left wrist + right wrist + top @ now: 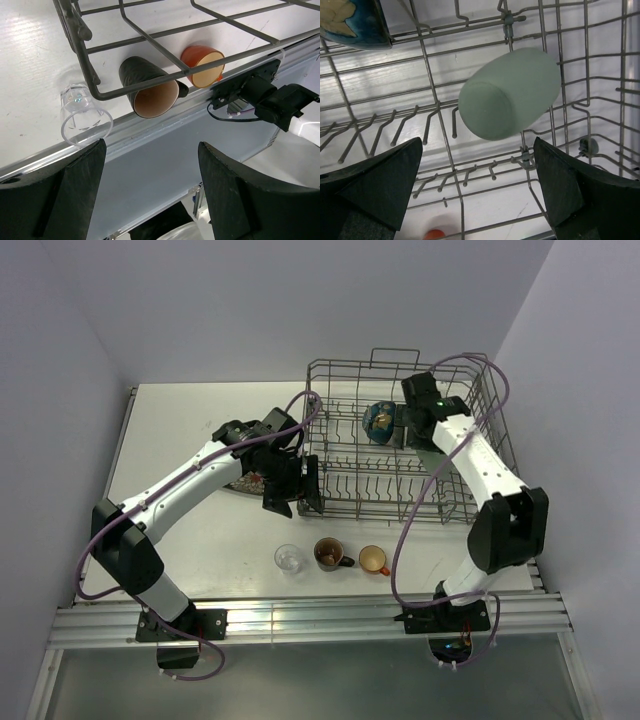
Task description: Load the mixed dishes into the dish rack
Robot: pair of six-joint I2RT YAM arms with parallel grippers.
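Observation:
The grey wire dish rack (340, 445) stands at the back right. The dark-blue bowl (380, 422) sits inside it, also in the right wrist view (352, 22). The pale green cup (509, 92) stands upside down, tilted, on the rack's tines. My right gripper (408, 428) hangs open and empty just above it (477, 185). My left gripper (295, 502) is open and empty beside the rack's left front corner (152, 190). The clear glass (289, 559), brown mug (328, 554) and orange mug (374, 559) stand in a row in front of the rack. The flowered plate (243, 483) is mostly hidden under my left arm.
The left wrist view shows the rack's lower wire frame (150, 40) above the glass (82, 115), brown mug (150, 87) and orange mug (204, 65). The table's front rail (300, 615) runs under the arm bases. Walls close in on both sides.

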